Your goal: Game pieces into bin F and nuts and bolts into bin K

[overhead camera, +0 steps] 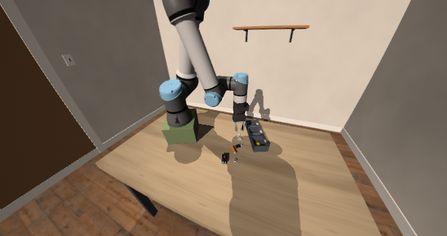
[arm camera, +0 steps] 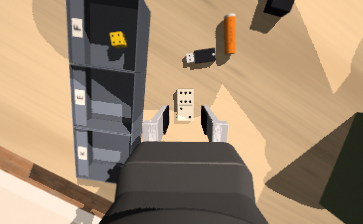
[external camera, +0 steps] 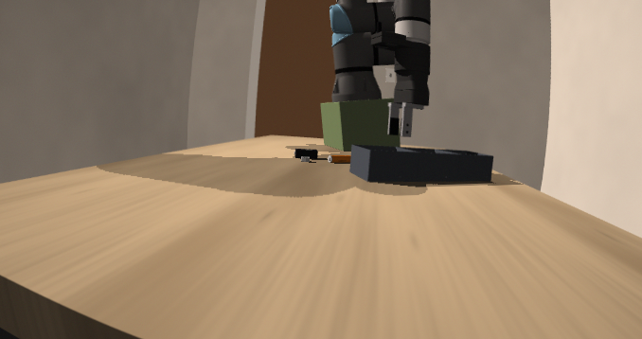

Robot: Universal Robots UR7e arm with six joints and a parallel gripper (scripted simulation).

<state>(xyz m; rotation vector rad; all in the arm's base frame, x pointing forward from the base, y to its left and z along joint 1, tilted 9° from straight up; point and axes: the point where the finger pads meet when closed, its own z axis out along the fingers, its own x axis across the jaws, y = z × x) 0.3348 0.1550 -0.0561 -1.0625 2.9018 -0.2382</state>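
My gripper [overhead camera: 239, 129] [external camera: 400, 134] [arm camera: 185, 114] is open and empty. It points down, above the table and beside the bins, with its fingers either side of the domino in the wrist view. The cream domino [overhead camera: 239, 137] [arm camera: 185, 98] lies flat on the table below the fingertips. A yellow die [overhead camera: 258, 144] [arm camera: 117, 39] lies inside bin F [arm camera: 143, 40]. Bin E [arm camera: 139, 95] is the middle one and bin K [arm camera: 81, 168] the one at the other end; I see nothing in either. A small metal nut [overhead camera: 235, 160] [external camera: 305, 159] lies on the table, outside the wrist view.
A black USB stick [overhead camera: 238, 146] [arm camera: 204, 55] and an orange battery [overhead camera: 234, 149] [external camera: 340, 158] [arm camera: 230, 35] lie beyond the domino. A black block [overhead camera: 225, 158] [external camera: 306, 153] [arm camera: 279, 6] lies near the nut. The green robot base block [overhead camera: 181, 135] [external camera: 362, 126] stands to one side.
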